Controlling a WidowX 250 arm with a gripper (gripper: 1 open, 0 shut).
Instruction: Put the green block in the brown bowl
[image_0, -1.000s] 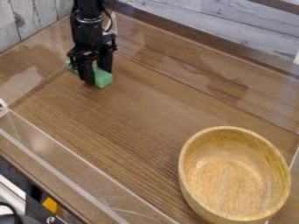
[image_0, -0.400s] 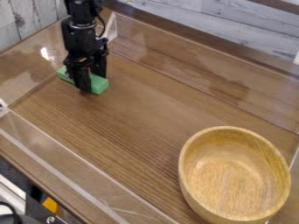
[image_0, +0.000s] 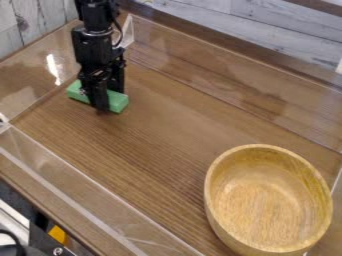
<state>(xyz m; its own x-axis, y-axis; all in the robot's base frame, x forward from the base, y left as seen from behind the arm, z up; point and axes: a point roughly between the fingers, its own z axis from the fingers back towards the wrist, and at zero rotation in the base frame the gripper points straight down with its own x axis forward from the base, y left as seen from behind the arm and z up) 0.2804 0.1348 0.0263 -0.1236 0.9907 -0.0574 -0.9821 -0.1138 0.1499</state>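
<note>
The green block (image_0: 119, 101) lies on the wooden table at the upper left, its ends showing on either side of the black fingers. My gripper (image_0: 99, 100) stands upright over it, its jaws closed on the block's middle. The block rests on or just above the tabletop; I cannot tell which. The brown bowl (image_0: 267, 205), wide and light-coloured with a thick rim, sits empty at the lower right corner, far from the gripper.
Clear plastic walls (image_0: 80, 185) run along the table's front and left edges, and another (image_0: 254, 60) along the back. A dark device (image_0: 27, 235) sits outside the front left corner. Bare wood tabletop (image_0: 174, 130) lies between the gripper and the bowl.
The gripper has shifted slightly left and lower with the block. The block still shows on both sides of the fingers.
</note>
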